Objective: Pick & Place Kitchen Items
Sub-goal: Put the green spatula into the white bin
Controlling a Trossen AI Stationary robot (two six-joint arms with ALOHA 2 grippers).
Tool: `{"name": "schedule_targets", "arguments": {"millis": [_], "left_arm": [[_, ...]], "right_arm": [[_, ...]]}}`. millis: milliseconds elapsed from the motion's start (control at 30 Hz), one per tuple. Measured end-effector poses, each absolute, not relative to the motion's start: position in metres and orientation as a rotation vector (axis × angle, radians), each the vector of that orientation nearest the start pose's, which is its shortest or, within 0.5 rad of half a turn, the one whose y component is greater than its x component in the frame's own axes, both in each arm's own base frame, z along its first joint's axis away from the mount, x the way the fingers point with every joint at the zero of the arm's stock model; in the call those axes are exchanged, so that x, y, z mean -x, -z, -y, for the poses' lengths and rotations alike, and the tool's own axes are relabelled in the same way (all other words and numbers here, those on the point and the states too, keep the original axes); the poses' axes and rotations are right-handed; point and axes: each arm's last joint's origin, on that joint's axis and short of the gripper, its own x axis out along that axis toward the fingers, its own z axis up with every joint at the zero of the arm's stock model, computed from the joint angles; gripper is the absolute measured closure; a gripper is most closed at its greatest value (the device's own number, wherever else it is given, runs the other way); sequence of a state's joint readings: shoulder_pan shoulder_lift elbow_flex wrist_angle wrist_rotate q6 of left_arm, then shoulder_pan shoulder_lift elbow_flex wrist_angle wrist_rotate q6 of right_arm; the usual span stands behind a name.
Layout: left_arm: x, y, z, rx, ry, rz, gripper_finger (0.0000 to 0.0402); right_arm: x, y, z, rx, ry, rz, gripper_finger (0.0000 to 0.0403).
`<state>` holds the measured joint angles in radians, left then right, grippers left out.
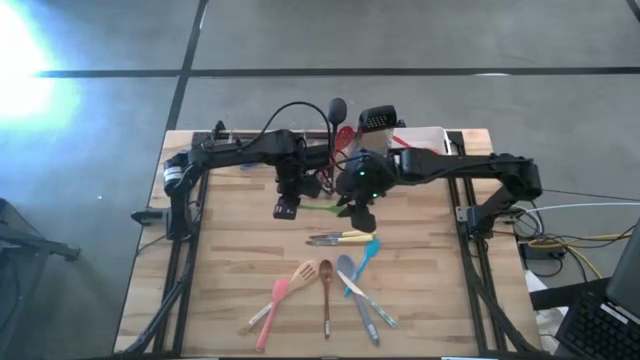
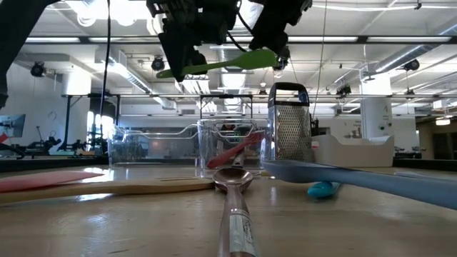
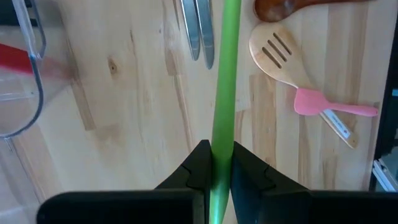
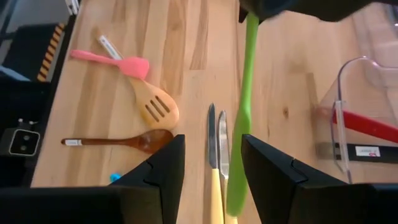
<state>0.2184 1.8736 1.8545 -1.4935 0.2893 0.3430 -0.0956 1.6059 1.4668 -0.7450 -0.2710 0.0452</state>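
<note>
item: green spatula (image 1: 322, 207), up in the air over mid surface (image 1: 230, 260), between the two arms, roughly level in the low view
left pincer (image 3: 214, 163): clenched on the spatula's handle, fingers tight on both sides
right pincer (image 4: 211, 165): parted, fingers either side of the blade end, no contact that I can see; looks like a handover, direction unclear
stiffness: thin green shaft, probably silicone over a core; expect some flex at the blade end, stiff nearer the handle
weight: light, judging by how slim it is; a one-point grip holds it level
slip: smooth, glossy skin, likely slippery; could twist in a narrow grip
grab point: on the shaft near the middle, across the narrow side, not on the floppy blade
fragility: low; a drop would do no harm
risk: release at height could send it onto the knives (image 4: 215, 149) below
laid out already: pink spatula (image 4: 112, 60), slotted wooden spoon (image 4: 152, 106), brown spoon (image 4: 124, 142), in a loose row on the near half of the surface
back of surface: clear tub (image 2: 221, 146) with a red tool (image 2: 232, 151) inside, grater (image 2: 289, 125) beside it
</note>
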Motion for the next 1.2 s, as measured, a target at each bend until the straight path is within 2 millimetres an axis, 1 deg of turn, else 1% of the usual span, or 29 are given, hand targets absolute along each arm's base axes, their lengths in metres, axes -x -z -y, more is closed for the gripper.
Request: {"name": "schedule_targets", "arguments": {"millis": [167,267,367,600,767,867,967,1200], "left_arm": [[-0.344,-0.315,-0.067,0.1,0.3,-1.429,0.0367],[-0.343,-0.315,-0.066,0.099,0.304,-1.433,0.0367],[-0.343,-0.315,-0.066,0.099,0.304,-1.434,0.0367],[-0.343,-0.315,-0.065,0.098,0.32,-1.43,0.0367],[-0.343,-0.315,-0.065,0.099,0.322,-1.428,0.0367],[-0.343,-0.315,-0.065,0.099,0.318,-1.429,0.0367],[-0.343,-0.318,-0.065,0.1,0.312,-1.424,0.0367],[-0.344,-0.327,-0.065,0.083,0.303,-1.396,0.0367]], "right_arm": [[-0.352,-0.311,0.026,-0.184,-0.155,-0.914,0.025],[-0.354,-0.308,0.026,-0.164,-0.155,-0.934,0.0251],[-0.353,-0.307,0.027,-0.145,-0.139,-0.95,0.0255],[-0.345,-0.319,0.028,-0.119,-0.107,-0.92,0.0263],[-0.346,-0.323,0.03,-0.109,-0.078,-0.882,0.0261],[-0.345,-0.321,0.03,-0.144,-0.067,-0.901,0.0253],[-0.346,-0.313,0.03,-0.173,-0.076,-0.954,0.0245],[-0.349,-0.309,0.03,-0.187,-0.075,-0.961,0.0234]]}}
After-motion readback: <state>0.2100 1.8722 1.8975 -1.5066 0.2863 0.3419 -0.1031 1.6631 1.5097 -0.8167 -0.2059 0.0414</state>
